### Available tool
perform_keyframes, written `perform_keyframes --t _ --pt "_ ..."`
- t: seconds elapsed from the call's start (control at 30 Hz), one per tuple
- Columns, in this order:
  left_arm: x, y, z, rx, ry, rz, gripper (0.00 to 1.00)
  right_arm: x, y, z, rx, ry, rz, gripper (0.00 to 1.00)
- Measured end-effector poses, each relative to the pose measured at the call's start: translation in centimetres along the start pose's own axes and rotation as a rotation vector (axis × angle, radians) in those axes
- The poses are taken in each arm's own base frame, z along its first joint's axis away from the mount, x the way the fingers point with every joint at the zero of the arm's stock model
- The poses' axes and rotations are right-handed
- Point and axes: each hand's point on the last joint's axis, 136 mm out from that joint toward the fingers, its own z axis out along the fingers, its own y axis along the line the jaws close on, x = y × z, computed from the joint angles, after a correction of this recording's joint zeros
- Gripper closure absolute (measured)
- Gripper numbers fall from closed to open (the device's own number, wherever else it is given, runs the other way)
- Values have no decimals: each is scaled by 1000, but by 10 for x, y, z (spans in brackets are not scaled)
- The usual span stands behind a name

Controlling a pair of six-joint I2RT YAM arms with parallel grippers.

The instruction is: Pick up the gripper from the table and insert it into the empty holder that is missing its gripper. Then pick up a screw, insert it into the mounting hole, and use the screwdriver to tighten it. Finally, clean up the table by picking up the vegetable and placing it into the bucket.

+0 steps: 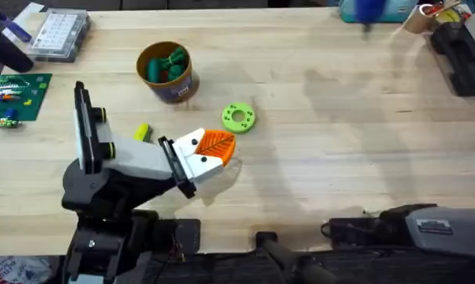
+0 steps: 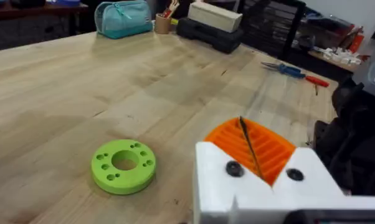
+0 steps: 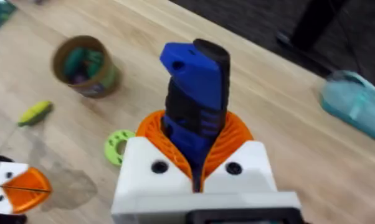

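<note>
With the left gripper's orange fingers pressed together, seemingly complete, and the right gripper pinching the blue screwdriver, the yellow-green vegetable near the bucket still needs clearing off the worktop.

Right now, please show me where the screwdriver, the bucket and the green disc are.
screwdriver [image 3: 194, 106]: right wrist view, on its blue body, between the orange pads.
bucket [image 1: 174, 85]: overhead view, on its outer wall below the rim.
green disc [image 2: 106, 171]: left wrist view, on its flat top ring.

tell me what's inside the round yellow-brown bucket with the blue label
The round yellow-brown bucket holds green pieces and something reddish by them. Whatever lies beneath them on the bucket's floor is covered.
</note>
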Motion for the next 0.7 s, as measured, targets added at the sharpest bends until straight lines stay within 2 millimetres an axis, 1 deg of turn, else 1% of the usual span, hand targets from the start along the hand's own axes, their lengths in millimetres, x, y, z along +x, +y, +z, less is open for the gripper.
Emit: perform_keyframes --t 0.2,0.33,0.43,0.53,0.63,0.7 --pt "0 0 0 0 0 0 989 -32 65 11 -158 -106 -88 974" --pt "0 0 0 0 0 0 989 -42 98 12 -238 -144 -134 974" --pt "0 0 0 0 0 0 989 -43 117 12 -282 -152 -159 974" --pt "0 0 0 0 0 0 989 -42 132 11 -317 -151 -175 974" --pt "0 0 0 0 0 0 989 -43 140 7 -333 -158 -187 974" --pt "0 0 0 0 0 0 989 -45 143 1 -339 -175 -196 974"
